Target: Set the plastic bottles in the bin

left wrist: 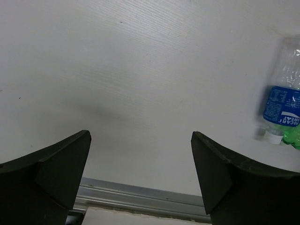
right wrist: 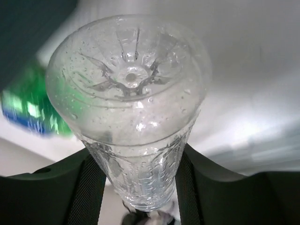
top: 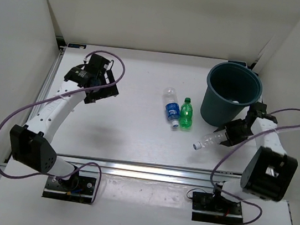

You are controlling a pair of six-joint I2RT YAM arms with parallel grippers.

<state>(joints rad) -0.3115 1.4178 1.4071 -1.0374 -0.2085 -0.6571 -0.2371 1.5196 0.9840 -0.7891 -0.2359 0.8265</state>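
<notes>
White table (top: 136, 133), aluminium rail (top: 158, 171)

Wide room on the left of the table, tight quarters on the right

The left gripper (left wrist: 140, 145), jaws apart, hangs over bare table (top: 124, 137) with open room all round. Mid-table the blue-labelled bottle (top: 171, 109) and green bottle (top: 186, 114) lie side by side, leaving only a narrow lane to the bin (top: 217, 113). The right gripper (right wrist: 138, 187), clamped on a clear bottle (top: 209, 139), crowds the bin's near wall. The bin's mouth stands open above, and enclosure walls (top: 153, 12) close the back and sides.

Dark teal bin (top: 217, 108); bright green bottle (top: 186, 115); blue-labelled clear bottle (top: 171, 109), white cap — second clear bottle (top: 209, 139), white-capped; white table (top: 126, 120).
</notes>
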